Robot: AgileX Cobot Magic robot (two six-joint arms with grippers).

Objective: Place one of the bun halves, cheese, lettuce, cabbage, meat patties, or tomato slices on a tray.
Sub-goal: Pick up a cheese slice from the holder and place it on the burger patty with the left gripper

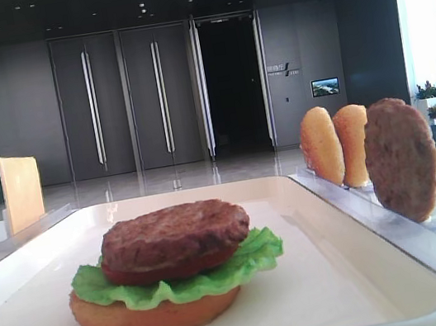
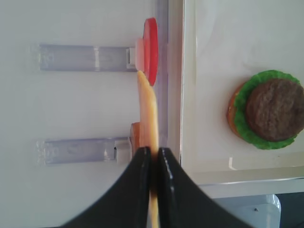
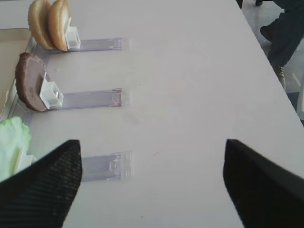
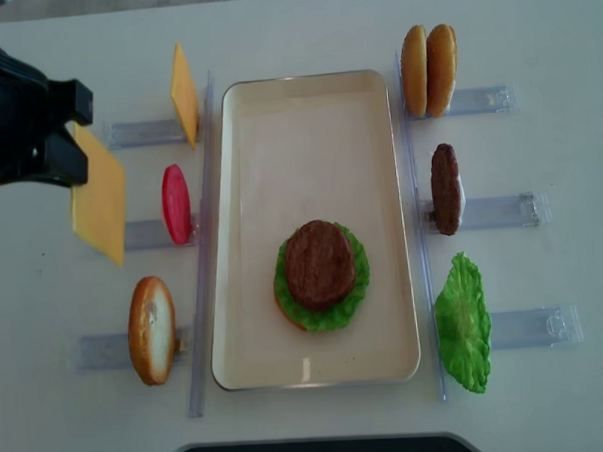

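Dark panelled doors and a glossy floor fill the background of the high exterior view, behind a large cream-white rectangular tray (image 1: 361,214) with a low rounded rim. On it sits a stack: golden-brown bun half (image 1: 144,319), ruffled green lettuce leaf (image 1: 251,262), a red tomato slice just showing, and a grainy dark brown meat patty (image 1: 173,231) on top. Another pale yellow cheese square (image 1: 21,192) stands upright at the left; two bun discs (image 1: 336,146) and a spare patty (image 1: 401,157) stand in clear plastic racks at the right.

From the right wrist, the right gripper (image 3: 152,185) hangs above the bare white table with its black fingers spread wide and nothing between them, beside a clear rack (image 3: 107,166).

From the left wrist, the left gripper (image 2: 153,156) is clamped on the edge of a thin, flexible pale yellow-orange cheese slice (image 2: 148,109), seen edge-on, its long axis running straight out from the fingertips. It is over the racks near an upright red tomato disc (image 2: 151,50), with the tray rim just to its right.

From overhead, the held cheese (image 4: 99,205) hangs off the tray, left of it; the stacked patty (image 4: 319,261) lies to its right and nearer the camera. The left arm is plainly the nearer one, and I judge the move ahead is a sideways carry over the rim, laying the slice flat.
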